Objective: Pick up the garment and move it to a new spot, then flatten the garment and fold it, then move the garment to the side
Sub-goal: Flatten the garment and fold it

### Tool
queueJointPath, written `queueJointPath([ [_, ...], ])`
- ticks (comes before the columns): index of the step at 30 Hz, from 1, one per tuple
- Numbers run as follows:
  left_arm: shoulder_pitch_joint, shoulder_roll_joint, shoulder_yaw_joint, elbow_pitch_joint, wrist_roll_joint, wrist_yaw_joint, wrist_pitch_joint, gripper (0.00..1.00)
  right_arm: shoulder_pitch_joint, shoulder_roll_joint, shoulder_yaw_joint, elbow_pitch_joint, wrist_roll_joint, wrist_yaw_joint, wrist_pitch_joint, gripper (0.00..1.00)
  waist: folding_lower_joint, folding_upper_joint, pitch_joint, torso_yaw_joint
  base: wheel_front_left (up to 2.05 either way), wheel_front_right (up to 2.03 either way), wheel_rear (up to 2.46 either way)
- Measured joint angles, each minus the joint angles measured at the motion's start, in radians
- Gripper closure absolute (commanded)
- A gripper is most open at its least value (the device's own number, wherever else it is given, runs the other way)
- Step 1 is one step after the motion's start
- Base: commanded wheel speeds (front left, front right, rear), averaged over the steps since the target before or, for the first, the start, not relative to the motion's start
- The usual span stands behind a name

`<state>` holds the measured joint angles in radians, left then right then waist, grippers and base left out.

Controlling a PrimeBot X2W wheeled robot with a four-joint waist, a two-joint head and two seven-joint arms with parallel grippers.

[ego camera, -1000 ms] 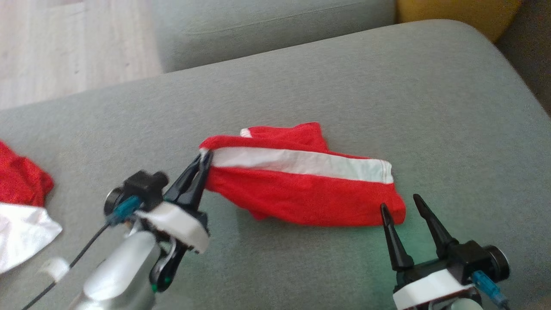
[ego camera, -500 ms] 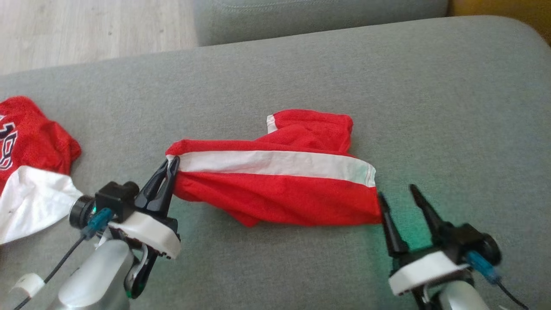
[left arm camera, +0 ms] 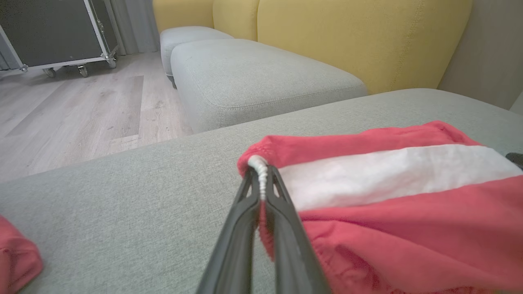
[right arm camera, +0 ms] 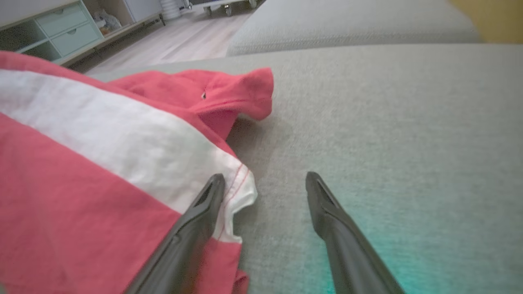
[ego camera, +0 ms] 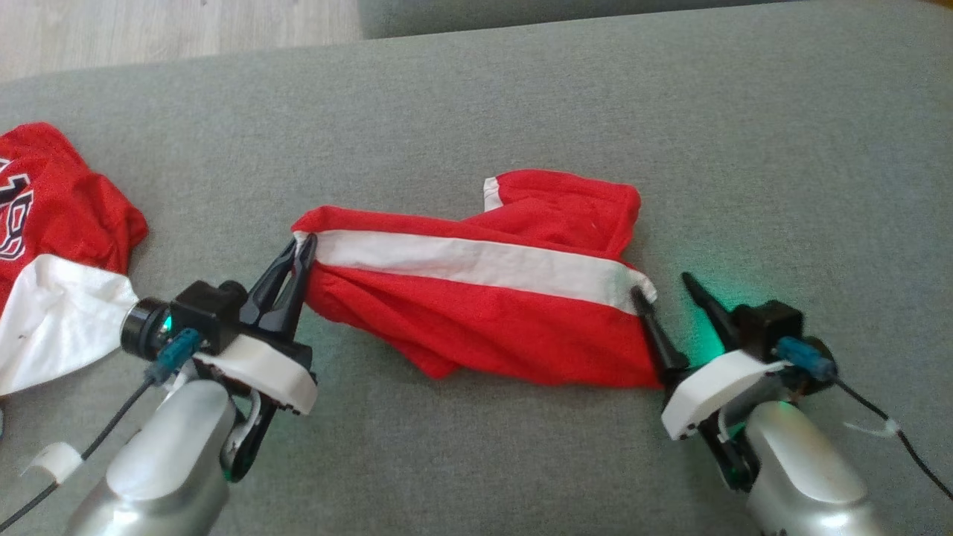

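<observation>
The garment point(ego camera: 476, 305) is a pair of red shorts with a white stripe, stretched across the grey cushion point(ego camera: 521, 112). My left gripper point(ego camera: 301, 249) is shut on the left end of the white stripe, and the left wrist view shows the bunched hem pinched between the fingertips point(left arm camera: 261, 175). At the garment's right end my right gripper point(ego camera: 661, 286) stands open. Its left finger point(right arm camera: 204, 208) lies over the white hem corner point(right arm camera: 241, 192), while the other finger point(right arm camera: 327, 212) is over bare cushion. Nothing is held between them.
A second red and white garment point(ego camera: 52, 246) lies crumpled at the cushion's left edge, close to my left arm. Beyond the cushion are wooden floor point(ego camera: 149, 30), another grey ottoman point(left arm camera: 253, 77), a yellow sofa back point(left arm camera: 347, 36) and a wheeled case point(left arm camera: 53, 32).
The head camera has shifted. My right gripper has moved forward to the garment's right end, so its left finger now lies over the white hem. The left gripper keeps its hold.
</observation>
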<state>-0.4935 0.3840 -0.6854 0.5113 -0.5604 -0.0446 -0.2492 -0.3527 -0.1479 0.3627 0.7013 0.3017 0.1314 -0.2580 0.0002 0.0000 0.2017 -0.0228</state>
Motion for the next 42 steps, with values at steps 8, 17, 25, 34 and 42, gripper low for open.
queueJointPath([
  [8,-0.001,-0.021,0.009,-0.007,0.028,-0.01,0.0,1.0,-0.103,-0.006,0.179,0.15,0.111,0.0,-0.007,0.73,-0.0002,0.0,0.015,0.019,0.0,0.0,0.0],
  [17,-0.002,-0.023,0.033,-0.009,0.06,-0.021,0.0,1.0,-0.121,-0.082,0.117,0.049,0.081,0.0,0.0,1.0,-0.0002,0.0,-0.012,0.017,0.0,0.0,0.0],
  [25,-0.24,-0.018,0.022,-0.041,0.135,-0.056,0.0,1.0,-0.255,-0.19,-0.02,-0.126,-0.015,0.0,0.0,1.0,-0.0002,0.0,0.015,-0.012,0.0,0.0,0.0],
  [34,-0.826,-0.079,0.038,-0.036,0.249,-0.08,-0.009,1.0,-0.75,-0.304,-0.101,-0.243,-0.075,0.0,-0.002,1.0,0.0001,0.0,0.165,-0.041,0.0,0.0,0.0],
  [42,-0.829,-0.121,0.086,-0.106,0.298,-0.08,-0.009,1.0,-0.785,-0.341,-0.1,-0.304,-0.107,0.0,-0.003,1.0,0.0001,0.0,0.261,-0.06,0.0,0.0,0.0],
])
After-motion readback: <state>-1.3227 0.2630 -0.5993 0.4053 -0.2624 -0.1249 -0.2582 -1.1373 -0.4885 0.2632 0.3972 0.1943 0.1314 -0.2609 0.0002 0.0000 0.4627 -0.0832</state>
